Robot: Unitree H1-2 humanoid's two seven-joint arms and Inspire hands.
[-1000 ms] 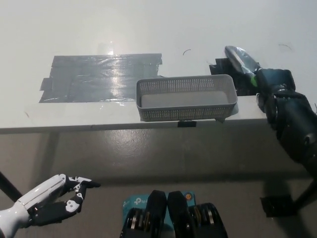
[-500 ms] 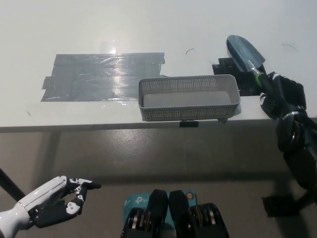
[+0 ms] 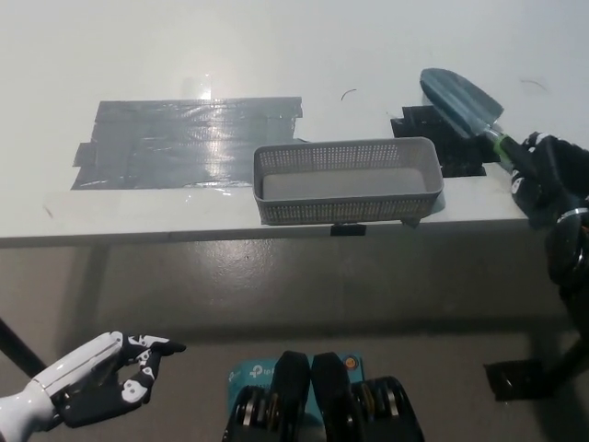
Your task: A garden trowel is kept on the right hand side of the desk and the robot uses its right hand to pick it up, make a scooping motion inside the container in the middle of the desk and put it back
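Though half merged with the dark wrist behind it, closed round the handle of the trowel [image 3: 463, 99]: right hand [image 3: 549, 177], black, at the right edge of the frame, middle height, just off the near edge of the desk [image 3: 276, 55].

Item: trowel. Upper right of the frame. Blade grey-blue and pointed, toward the upper left. Handle, green at the neck, toward the lower right and into the fingers [image 3: 534, 158]. Long axis diagonal, upper left to lower right. Blade up and left of the hand, over or on the black tape marks [image 3: 425, 124]. Lifted or resting: not to be told from this angle.

Item: basket [image 3: 348, 181]. Grey, perforated, oblong, long side across the frame. Centre, at the near edge of the desk. Nothing visible inside. Left of the blade and a little lower in the frame. Near the trowel, not touching it.

Item: left hand [image 3: 97, 385]. White, lower left corner, below the desk. Fingers loosely apart, holding nothing. At rest, well apart from everything on the desk.

Item: grey tape patch [image 3: 189, 140]. Left of centre, behind and to the left of the basket.

Deciding relation, as judged: basket to the left of the blade, point of the blade toward that side, right hand by far the nearer. Probable next need: a carry leftward, then a dip of the point over the right short wall. Risk: point catching on the rim.
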